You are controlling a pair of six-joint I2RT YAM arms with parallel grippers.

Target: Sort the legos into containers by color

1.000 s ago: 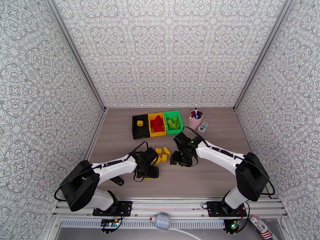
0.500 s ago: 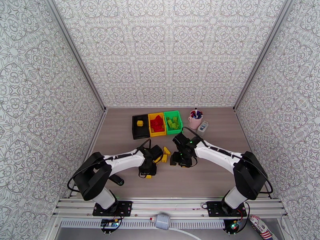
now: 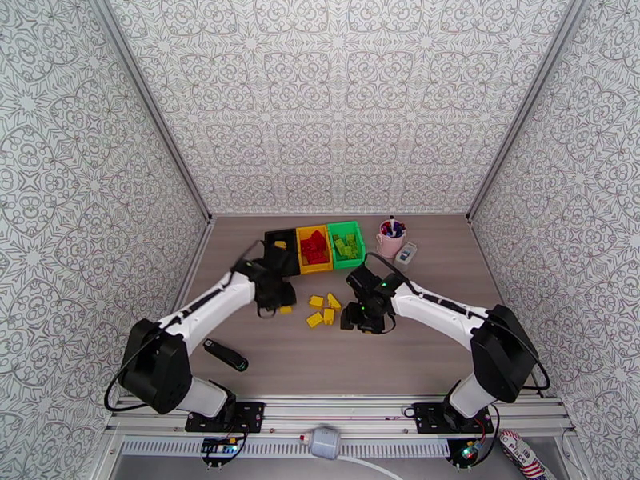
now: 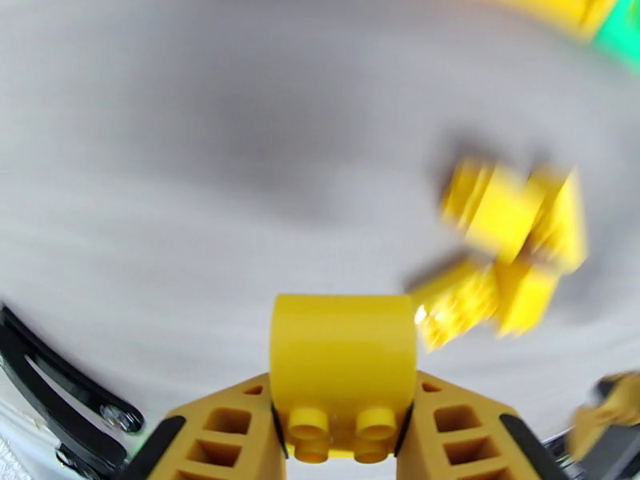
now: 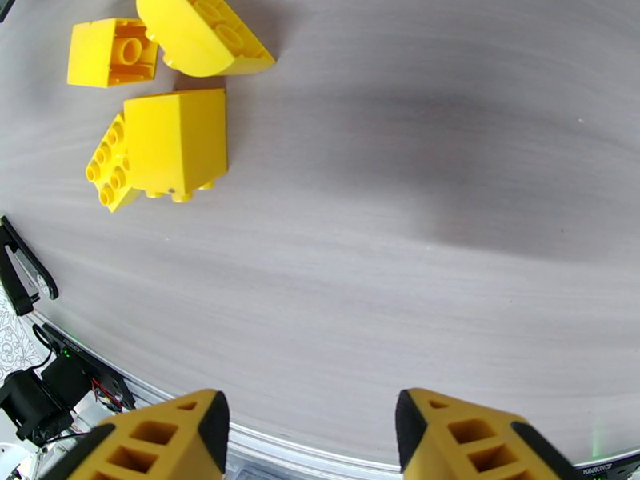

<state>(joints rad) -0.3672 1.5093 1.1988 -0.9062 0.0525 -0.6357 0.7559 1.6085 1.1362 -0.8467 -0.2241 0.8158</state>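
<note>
Left gripper [image 4: 344, 406] clamps a yellow brick [image 4: 342, 350] beside the black bin [image 3: 282, 233], which holds one yellow; red bricks [image 3: 314, 248] fill the yellow bin [image 3: 316, 270], green bricks [image 3: 346, 246] the green bin [image 3: 362, 246] — a few loose yellows [image 5: 172, 142] lie unsorted near the right gripper [image 5: 308, 430], jaws wide, empty

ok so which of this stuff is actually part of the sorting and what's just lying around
Part of the job: loose yellow legos, yellow lego held by left gripper, black bin, yellow bin, green bin.
Lying about: pink cup of pens, small white item beside it, black stick-shaped object.
</note>
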